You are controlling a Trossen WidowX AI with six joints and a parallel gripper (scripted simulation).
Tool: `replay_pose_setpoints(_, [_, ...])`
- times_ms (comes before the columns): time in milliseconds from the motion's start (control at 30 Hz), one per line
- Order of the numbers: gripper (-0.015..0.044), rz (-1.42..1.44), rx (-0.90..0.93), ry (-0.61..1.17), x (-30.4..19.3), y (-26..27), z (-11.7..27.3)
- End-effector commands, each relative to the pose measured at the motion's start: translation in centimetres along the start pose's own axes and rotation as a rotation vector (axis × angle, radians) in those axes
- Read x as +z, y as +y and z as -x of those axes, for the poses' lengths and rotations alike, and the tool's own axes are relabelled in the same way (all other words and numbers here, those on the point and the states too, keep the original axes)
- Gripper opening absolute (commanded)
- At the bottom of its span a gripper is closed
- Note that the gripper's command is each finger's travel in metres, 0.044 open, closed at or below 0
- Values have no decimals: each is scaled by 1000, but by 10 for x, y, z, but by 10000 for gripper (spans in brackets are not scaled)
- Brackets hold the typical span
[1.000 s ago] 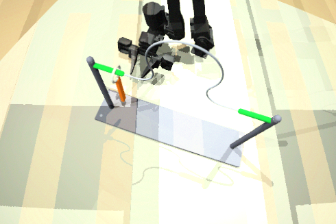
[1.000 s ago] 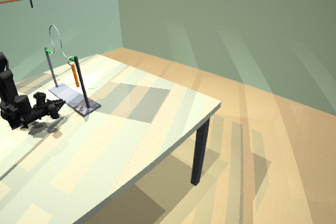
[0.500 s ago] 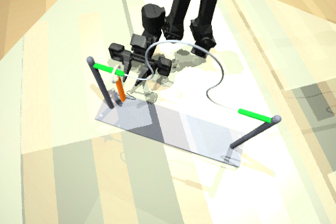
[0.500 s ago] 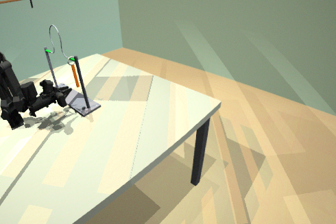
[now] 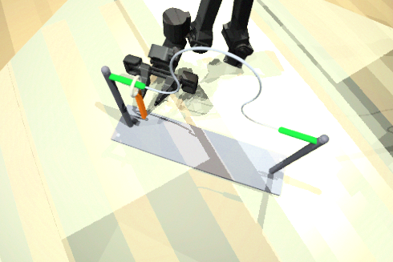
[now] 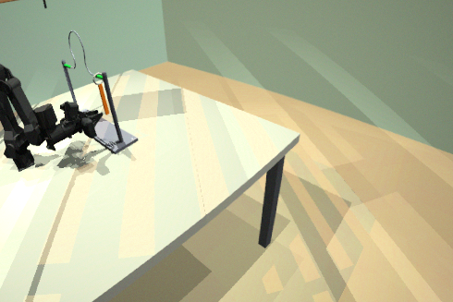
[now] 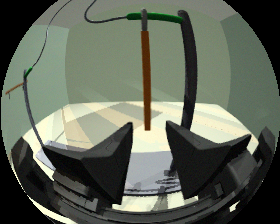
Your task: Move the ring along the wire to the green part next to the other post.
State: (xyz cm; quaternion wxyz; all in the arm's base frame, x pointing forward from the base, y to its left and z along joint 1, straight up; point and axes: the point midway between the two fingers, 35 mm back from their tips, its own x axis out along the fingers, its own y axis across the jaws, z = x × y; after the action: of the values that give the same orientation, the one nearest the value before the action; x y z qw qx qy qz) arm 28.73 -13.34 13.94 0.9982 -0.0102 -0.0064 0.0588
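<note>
The ring (image 5: 131,89) (image 7: 144,21) hangs around the near green part (image 5: 119,79) (image 7: 165,18), close to its inner end where the grey wire (image 5: 261,86) (image 6: 84,53) (image 7: 47,35) begins. Its orange handle (image 5: 141,106) (image 6: 104,99) (image 7: 146,80) hangs down, almost upright. My gripper (image 5: 149,101) (image 6: 101,115) (image 7: 149,125) is open and empty, low at the handle's lower end. In the wrist view the handle's bottom shows between the fingertips, seemingly just beyond them. The other green part (image 5: 297,135) (image 6: 67,66) (image 7: 28,72) is at the far post.
The near post (image 5: 116,96) (image 6: 112,108) (image 7: 190,75) stands right of the handle in the wrist view. The far post (image 5: 294,156) (image 6: 69,83) (image 7: 31,112) stands at the other end of the base plate (image 5: 160,140) (image 7: 145,170). The grey wire curves above and beside my gripper in the top view.
</note>
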Motion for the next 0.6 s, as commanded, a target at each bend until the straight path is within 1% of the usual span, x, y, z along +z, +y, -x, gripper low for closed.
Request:
replay_pose_setpoints(0, [160, -4, -2, -2, 1, -2, -7])
replay_pose_setpoints(567, [160, -3, -2, -4, 2, -2, -34])
